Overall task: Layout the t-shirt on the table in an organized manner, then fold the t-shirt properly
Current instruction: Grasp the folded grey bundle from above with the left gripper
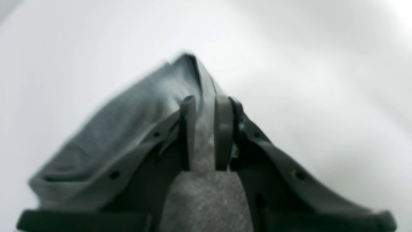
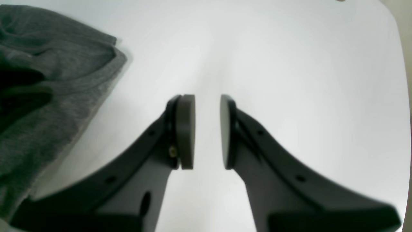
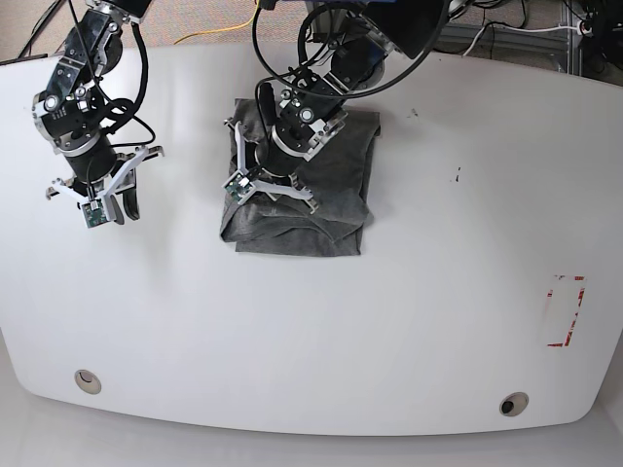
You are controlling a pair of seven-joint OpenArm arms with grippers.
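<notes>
The t-shirt (image 3: 311,190) lies folded on the table (image 3: 389,331); the left gripper (image 1: 204,135) pinches its fabric, the right gripper (image 2: 207,132) is slightly open, holding nothing

plain heather-grey t-shirt (image 3: 321,185), glossy white table (image 3: 311,331) w/ prob. red tape mark (image 3: 565,311).

Left end effector (image 1: 205,135) pinching; right end effector (image 2: 207,132) parted.
</notes>
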